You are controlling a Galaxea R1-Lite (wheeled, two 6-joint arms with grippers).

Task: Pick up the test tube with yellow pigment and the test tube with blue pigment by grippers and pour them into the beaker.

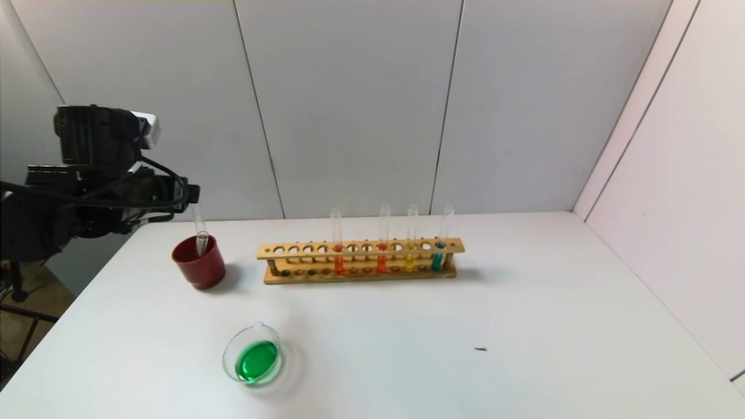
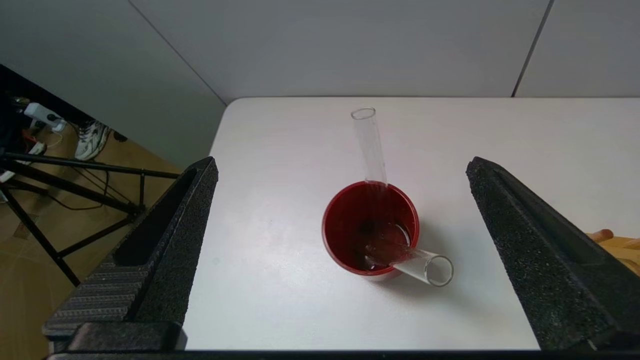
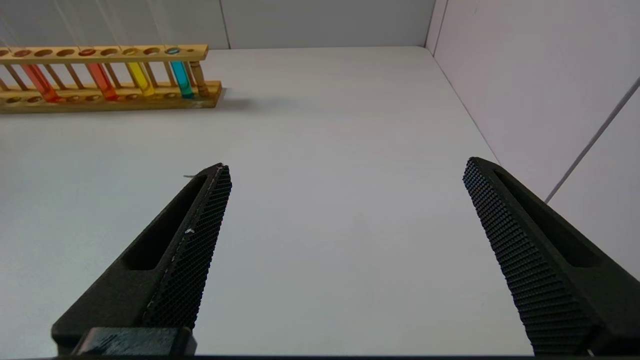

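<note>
Both tools gape wide, empty: left tool [image 2: 340, 250], right tool [image 3: 345, 250].

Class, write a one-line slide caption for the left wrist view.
Open left gripper above a red cup holding two empty test tubes.

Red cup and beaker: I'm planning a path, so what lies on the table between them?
Nothing; the head view shows bare white table between red cup and beaker.
</note>
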